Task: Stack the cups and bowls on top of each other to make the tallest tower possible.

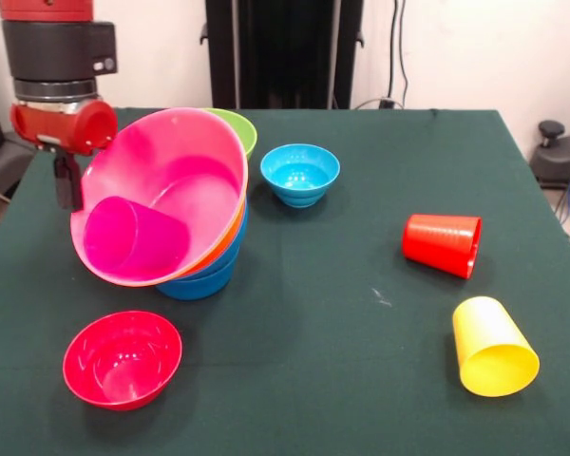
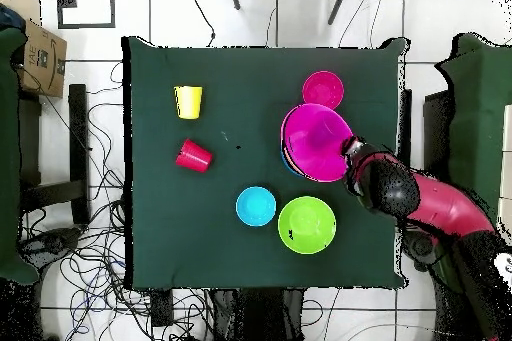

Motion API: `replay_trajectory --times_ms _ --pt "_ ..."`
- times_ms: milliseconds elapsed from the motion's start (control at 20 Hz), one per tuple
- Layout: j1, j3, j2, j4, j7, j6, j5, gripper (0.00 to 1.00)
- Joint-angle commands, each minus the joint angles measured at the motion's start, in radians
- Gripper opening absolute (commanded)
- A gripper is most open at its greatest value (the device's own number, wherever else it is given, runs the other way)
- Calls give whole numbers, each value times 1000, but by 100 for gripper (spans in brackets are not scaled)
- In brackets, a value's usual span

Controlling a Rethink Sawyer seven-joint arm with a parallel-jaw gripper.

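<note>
On the left of the green bench stands the tower — blue bowls beneath, a tilted pink bowl on top cradling the purple cup. Just beside its rim hangs the gripper — its fingers pressed together.

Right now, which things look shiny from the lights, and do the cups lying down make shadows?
In the front view, the red bowl shows bright white glints inside, and the small light-blue bowl has a pale shine too. The pink bowl glows smoothly. The yellow cup and the red cup cast only soft, faint shadows on the green cloth. In the overhead view, no glare stands out.
</note>
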Motion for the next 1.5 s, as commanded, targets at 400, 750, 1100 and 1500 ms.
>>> replay_trajectory --times_ms 400,750,1100,1500 --pt "134 -36 20 17 227 -38 195 0" --pt "99 19 12 69 187 -20 260 0" --pt "50 82 -49 126 137 68 333 0" --pt "20 158 -145 227 152 139 449 0"
